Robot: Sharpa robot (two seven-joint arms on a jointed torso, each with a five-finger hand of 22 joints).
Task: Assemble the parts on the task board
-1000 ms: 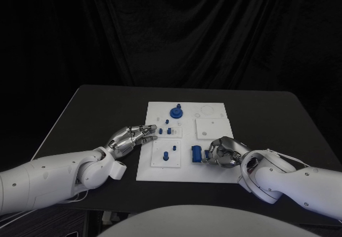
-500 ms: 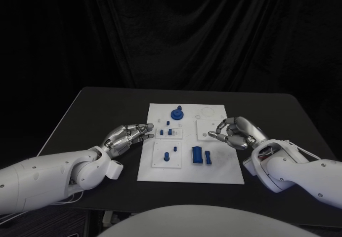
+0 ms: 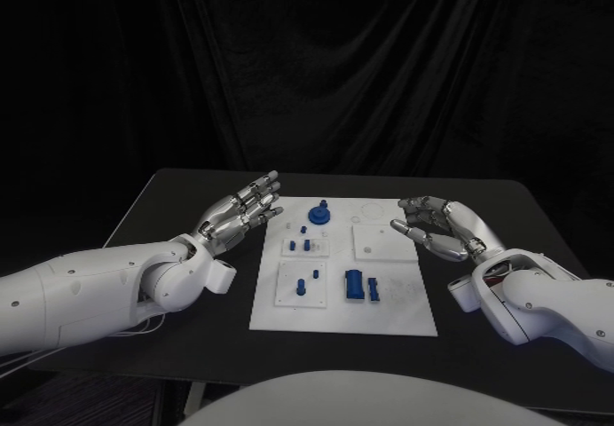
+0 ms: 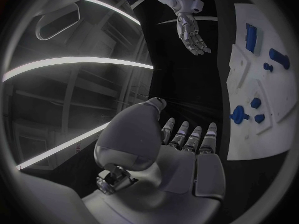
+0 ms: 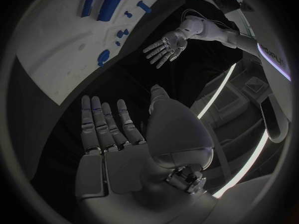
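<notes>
— What's the setting?
— A black table [image 3: 167, 200] before dark curtains [image 3: 333, 80], a white task board [image 3: 399, 315] at its centre carrying small blue parts [image 3: 353, 286].

— And the hands?
— The left hand [image 3: 240, 211] at the board's ten o'clock, the right hand [image 3: 442, 229] at three o'clock; both have fingers spread, holding nothing, clear of the parts.

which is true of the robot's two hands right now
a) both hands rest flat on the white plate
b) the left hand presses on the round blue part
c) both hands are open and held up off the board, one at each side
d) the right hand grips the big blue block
c: the left hand and right hand have spread fingers holding nothing, each beside the task board, while the blue block lies untouched.
</notes>
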